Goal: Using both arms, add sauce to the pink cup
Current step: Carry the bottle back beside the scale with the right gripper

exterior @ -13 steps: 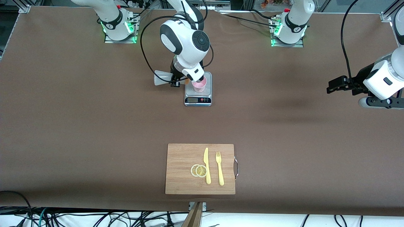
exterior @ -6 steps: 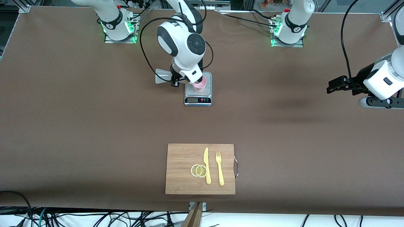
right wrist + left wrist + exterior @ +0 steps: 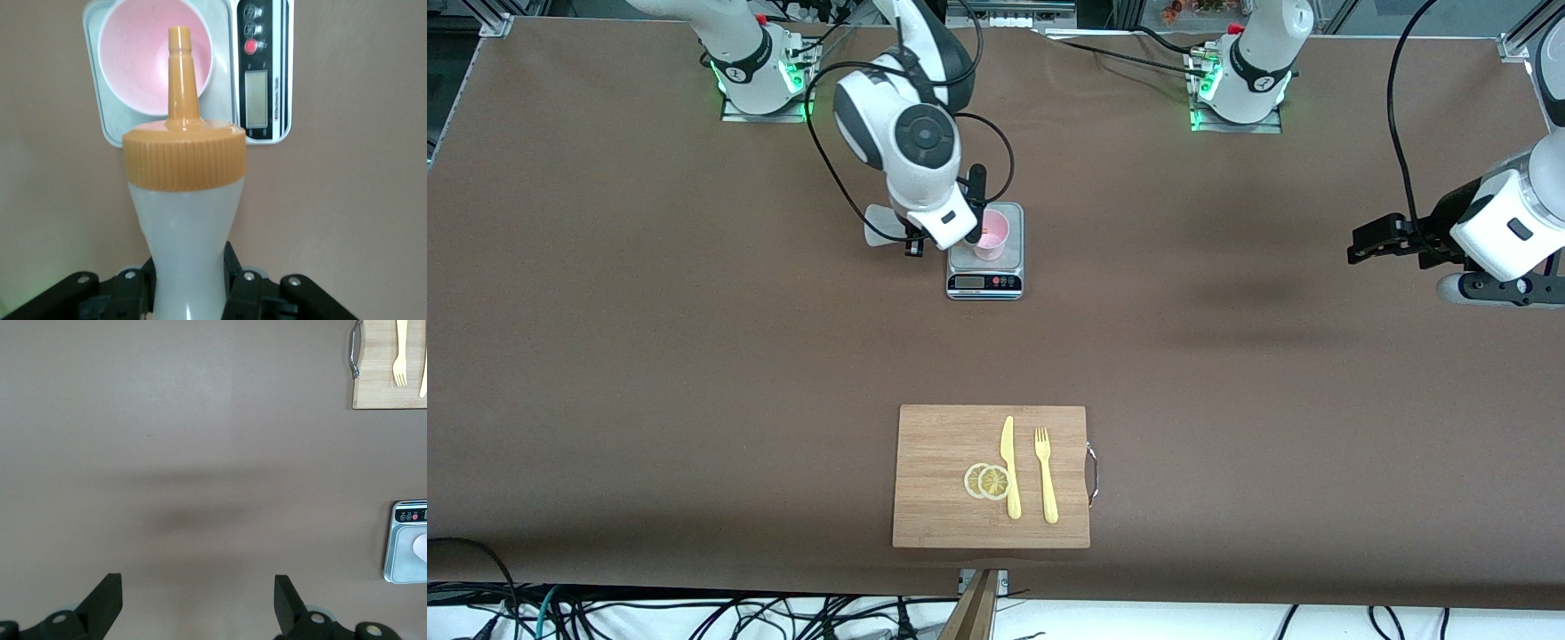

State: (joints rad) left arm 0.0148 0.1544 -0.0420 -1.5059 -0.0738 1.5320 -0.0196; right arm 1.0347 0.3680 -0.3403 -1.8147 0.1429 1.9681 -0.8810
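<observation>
A brown mat covers the whole table (image 3: 649,356), with metal framing at its corners and loose cables hanging off the edge nearest the front camera. A small kitchen scale (image 3: 984,276) stands between the two arm bases, nearer the front camera than they are, and the pink cup (image 3: 991,236) sits upright on its platform. Much nearer the front camera lies a wooden cutting board (image 3: 934,480) carrying a yellow knife (image 3: 1009,467), a yellow fork (image 3: 1046,474) and two lemon slices (image 3: 987,481).

The right gripper (image 3: 190,293) hangs over the table just beside the scale, its fingers pinching the sauce (image 3: 183,220) bottle around the narrow body. The bottle is tipped so that its orange nozzle points toward the cup's mouth; from the front the arm's wrist covers most of the bottle, and only its pale base (image 3: 879,226) shows.

The left arm waits over bare mat at its own end of the table, the left gripper (image 3: 199,600) spread wide with nothing between its fingers. Its forearm is cut off by the frame edge. I cannot read the scale's display.
</observation>
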